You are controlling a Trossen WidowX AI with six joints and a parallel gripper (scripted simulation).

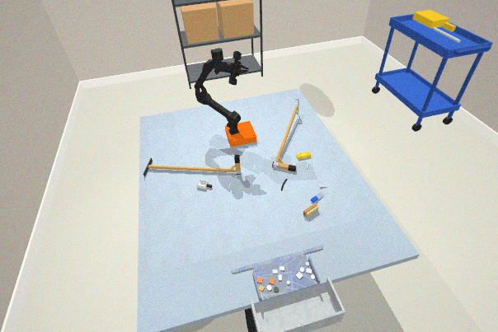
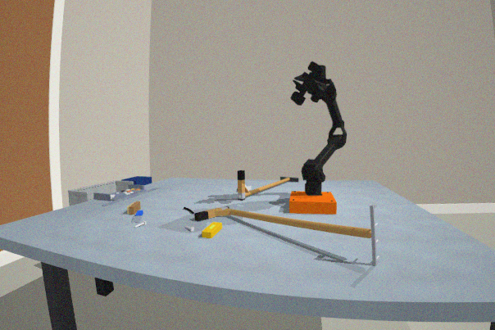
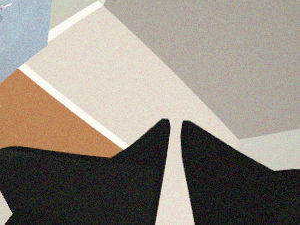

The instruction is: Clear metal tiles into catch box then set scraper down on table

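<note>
My gripper is shut and empty, high above the table near the orange base; only a narrow gap shows between its fingertips. A long wooden-handled tool with a flat dark blade, seemingly the scraper, lies left of the base, its black-tipped grip upright. Another long tool with a thin grey head lies on the other side. Several white tiles, orange tiles and a dark tile lie on the steel plate. The catch box adjoins its far end.
A yellow block, a black curved piece, a blue-ended item, a tan block and a small white item lie on the table. A shelf and a blue cart stand beyond it.
</note>
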